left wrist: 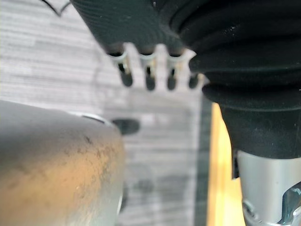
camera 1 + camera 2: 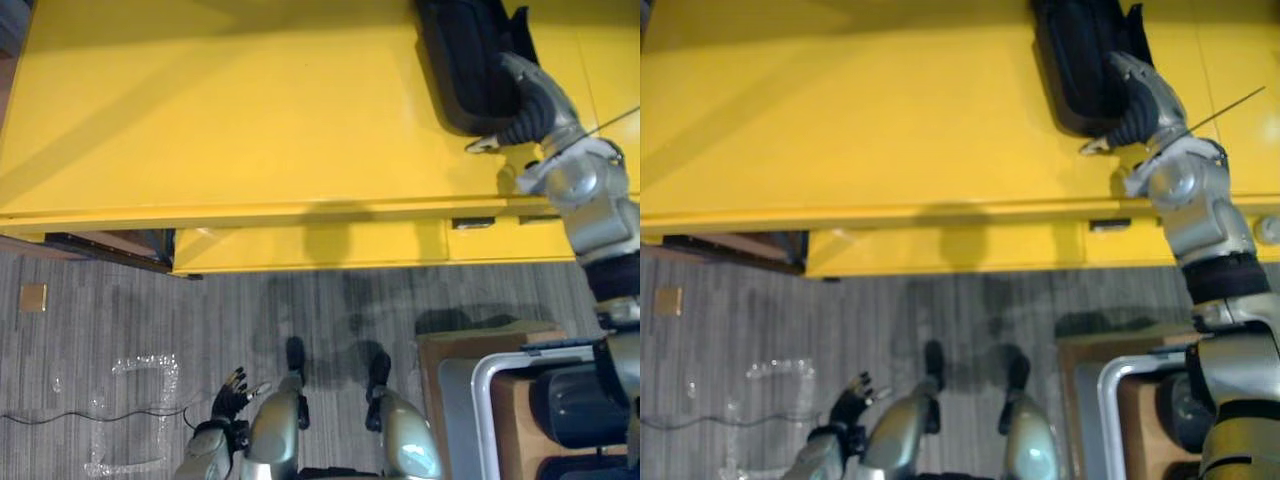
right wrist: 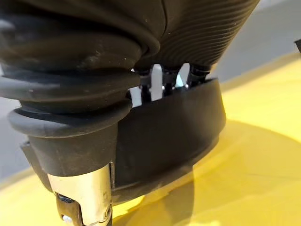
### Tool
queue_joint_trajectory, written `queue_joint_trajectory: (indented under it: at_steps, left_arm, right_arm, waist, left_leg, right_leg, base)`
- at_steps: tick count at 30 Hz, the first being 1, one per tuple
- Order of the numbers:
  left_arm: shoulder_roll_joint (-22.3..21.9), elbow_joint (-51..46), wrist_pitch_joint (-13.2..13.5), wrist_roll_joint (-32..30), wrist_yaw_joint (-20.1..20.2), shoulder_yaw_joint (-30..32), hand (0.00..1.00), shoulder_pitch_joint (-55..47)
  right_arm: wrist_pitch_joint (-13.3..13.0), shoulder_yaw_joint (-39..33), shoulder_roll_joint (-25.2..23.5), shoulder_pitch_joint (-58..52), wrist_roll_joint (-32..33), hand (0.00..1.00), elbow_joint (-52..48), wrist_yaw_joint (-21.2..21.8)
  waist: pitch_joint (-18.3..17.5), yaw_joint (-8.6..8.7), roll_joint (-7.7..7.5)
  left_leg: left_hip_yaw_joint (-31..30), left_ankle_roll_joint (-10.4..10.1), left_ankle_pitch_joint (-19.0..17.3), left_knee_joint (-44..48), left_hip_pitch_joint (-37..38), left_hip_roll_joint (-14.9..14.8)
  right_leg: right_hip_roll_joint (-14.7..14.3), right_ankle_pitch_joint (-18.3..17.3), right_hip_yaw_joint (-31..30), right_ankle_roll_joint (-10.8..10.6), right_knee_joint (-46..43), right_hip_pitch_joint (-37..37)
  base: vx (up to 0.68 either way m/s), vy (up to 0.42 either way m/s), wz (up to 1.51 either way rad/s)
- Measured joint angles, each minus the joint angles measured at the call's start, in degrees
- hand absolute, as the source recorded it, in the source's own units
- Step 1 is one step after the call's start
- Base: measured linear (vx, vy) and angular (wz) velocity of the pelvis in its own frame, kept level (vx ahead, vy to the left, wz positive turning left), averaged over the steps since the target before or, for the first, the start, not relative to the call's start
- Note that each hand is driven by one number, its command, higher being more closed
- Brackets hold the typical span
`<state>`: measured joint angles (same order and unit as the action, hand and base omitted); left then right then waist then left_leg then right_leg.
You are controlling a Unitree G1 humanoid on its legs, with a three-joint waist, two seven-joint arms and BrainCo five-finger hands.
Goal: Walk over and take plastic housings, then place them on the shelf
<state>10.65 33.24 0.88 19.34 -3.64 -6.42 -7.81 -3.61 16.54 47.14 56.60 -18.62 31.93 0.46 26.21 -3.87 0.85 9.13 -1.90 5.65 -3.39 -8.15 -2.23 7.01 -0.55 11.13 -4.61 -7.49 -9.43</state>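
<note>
Here, right hand [image 2: 532, 102]: one, reached out over the worktop, lying on the near end of the plastic housing; I cannot tell whether it grasps the housing or merely rests on it.
Plastic housing [image 2: 462, 60]: one, black, with a raised rim, lying flat on the far right part of the worktop.
Worktop [image 2: 250, 120]: one, yellow, bare to the left of the housing.
Left hand [image 2: 229, 393]: one, hanging low over the floor, well apart from the worktop, fingers [image 1: 149, 80] loose and straight, holding nothing.
Floor [image 2: 330, 310]: grey; one crumpled piece of clear film [image 2: 140, 400] and one small brown square [image 2: 33, 297] lie on it.
Brown box [image 2: 470, 345]: one, beside the robot's right, with one grey tube frame [image 2: 488, 385].
</note>
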Motion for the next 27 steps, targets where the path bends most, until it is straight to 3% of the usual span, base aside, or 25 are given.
queue_joint_trajectory:
  at_steps: [5, 18, 27]
  left_arm:
    - [-0.24, -0.03, 0.01, 0.01, 0.01, -0.01, 0.0, 0.0]
    - [-2.28, -0.6, -0.01, -0.03, 0.32, -0.87, 0.0, 0.01]
    - [-2.51, -0.61, -0.06, -0.03, 0.29, -1.08, 0.0, 0.02]
  right_arm:
    - [-0.56, 0.39, -0.01, 1.8, 2.18, 0.0, 3.33, 0.96]
    - [-2.13, 0.36, 0.02, 4.19, 4.84, 0.0, 6.26, -0.74]
    - [3.46, -1.89, -3.2, 4.53, 4.88, 0.0, 6.25, -4.38]
  waist:
    - [0.06, -0.06, 0.17]
    - [-0.02, -0.15, 2.96]
    - [-0.06, -0.5, 3.44]
  left_leg:
    - [-0.3, 0.09, 0.07, -0.01, -0.13, 0.18]
    - [-0.69, 0.19, 0.35, 0.04, -0.83, 0.22]
    - [-0.7, 0.19, 0.42, 0.05, -0.76, 0.23]
  right_leg:
    - [0.1, 0.0, 0.2, 0.0, -0.02, 0.0]
    - [0.18, 0.01, 0.72, -0.03, -0.28, -0.53]
    - [0.24, -0.01, 0.74, 0.0, -0.5, -0.53]
  base:
    - [0.01, 0.007, 0.02]
    - [0.01, 0.003, 0.01]
    - [0.0, 0.0, 0.0]
